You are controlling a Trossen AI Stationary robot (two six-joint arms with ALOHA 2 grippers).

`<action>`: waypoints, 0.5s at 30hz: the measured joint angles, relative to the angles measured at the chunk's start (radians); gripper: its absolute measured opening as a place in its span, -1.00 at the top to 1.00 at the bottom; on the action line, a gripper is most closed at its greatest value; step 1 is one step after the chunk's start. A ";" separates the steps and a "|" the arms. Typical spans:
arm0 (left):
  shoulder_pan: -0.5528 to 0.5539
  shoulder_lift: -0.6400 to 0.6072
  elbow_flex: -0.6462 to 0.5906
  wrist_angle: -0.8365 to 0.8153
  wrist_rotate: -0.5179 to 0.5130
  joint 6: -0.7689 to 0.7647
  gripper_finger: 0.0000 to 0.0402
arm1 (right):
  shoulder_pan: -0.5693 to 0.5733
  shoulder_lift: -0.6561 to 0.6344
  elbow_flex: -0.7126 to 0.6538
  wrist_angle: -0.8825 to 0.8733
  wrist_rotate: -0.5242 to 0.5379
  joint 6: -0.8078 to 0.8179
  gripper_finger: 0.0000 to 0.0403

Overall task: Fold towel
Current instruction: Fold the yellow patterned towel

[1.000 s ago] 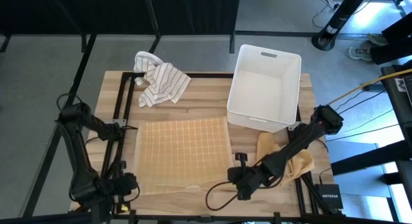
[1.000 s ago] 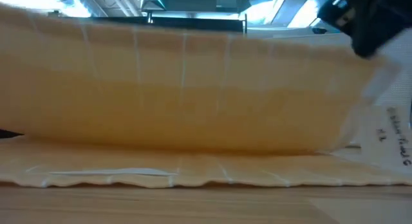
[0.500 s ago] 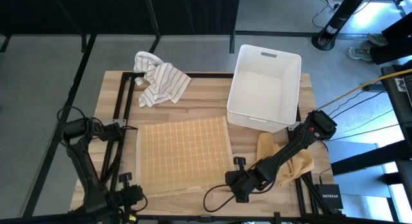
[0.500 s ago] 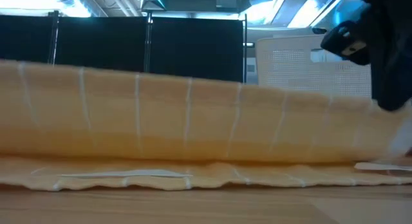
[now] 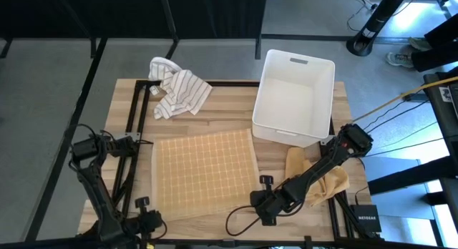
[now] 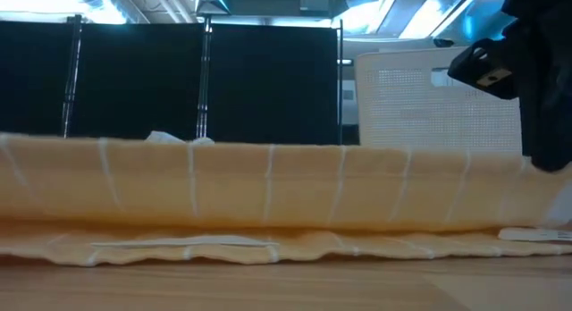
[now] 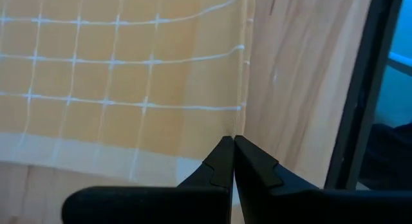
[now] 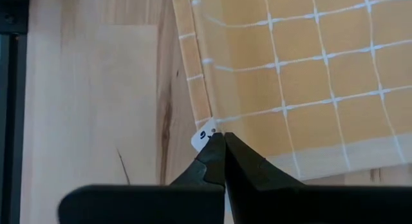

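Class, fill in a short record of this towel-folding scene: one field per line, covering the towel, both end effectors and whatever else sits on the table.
towel: orange checked towel spread on the wooden table, near edge doubled over
left end effector: shut, pinching the towel's near left edge
right end effector: shut, pinching the towel's near right edge beside its white label
bin: white bin at the far right of the table
other cloths: striped cloth crumpled at the far left; plain orange cloth under the right arm
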 joint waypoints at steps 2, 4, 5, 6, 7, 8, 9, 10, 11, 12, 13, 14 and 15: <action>0.000 0.005 -0.001 -0.001 0.000 -0.003 0.98 | 0.000 0.005 0.000 -0.001 -0.002 0.000 0.93; 0.004 0.004 -0.001 0.007 0.000 -0.007 0.98 | 0.000 0.007 0.000 -0.003 -0.004 0.000 0.84; 0.006 0.004 -0.001 0.011 0.000 -0.018 0.98 | 0.000 0.008 0.000 -0.002 -0.007 0.001 0.78; 0.008 0.004 -0.001 0.014 0.000 -0.023 0.98 | 0.000 0.009 0.000 -0.007 -0.014 0.004 0.71; 0.010 0.004 -0.001 0.022 0.001 -0.026 0.98 | 0.000 0.010 0.000 -0.013 -0.019 0.005 0.64; 0.013 0.004 -0.001 0.032 0.001 -0.026 0.98 | 0.000 0.010 0.000 -0.018 -0.027 0.005 0.58; 0.014 0.004 -0.001 0.040 0.007 -0.026 0.98 | 0.000 0.010 0.000 -0.020 -0.031 0.005 0.51; 0.014 0.004 -0.001 0.039 0.017 -0.027 0.98 | 0.000 0.009 0.000 -0.024 -0.041 0.005 0.44; 0.016 0.004 -0.001 0.036 0.031 -0.031 0.98 | -0.001 0.009 0.000 -0.035 -0.056 0.005 0.37; 0.019 0.004 -0.001 0.036 0.042 -0.033 0.98 | -0.001 0.009 0.000 -0.044 -0.072 0.005 0.32; 0.020 0.004 -0.001 0.036 0.052 -0.034 0.98 | -0.001 0.008 0.000 -0.049 -0.093 0.005 0.26; 0.022 0.004 -0.001 0.036 0.064 -0.040 0.98 | -0.001 0.003 0.000 -0.056 -0.108 0.006 0.21; 0.028 0.004 -0.001 0.036 0.071 -0.042 0.98 | -0.001 0.000 0.000 -0.066 -0.121 0.012 0.17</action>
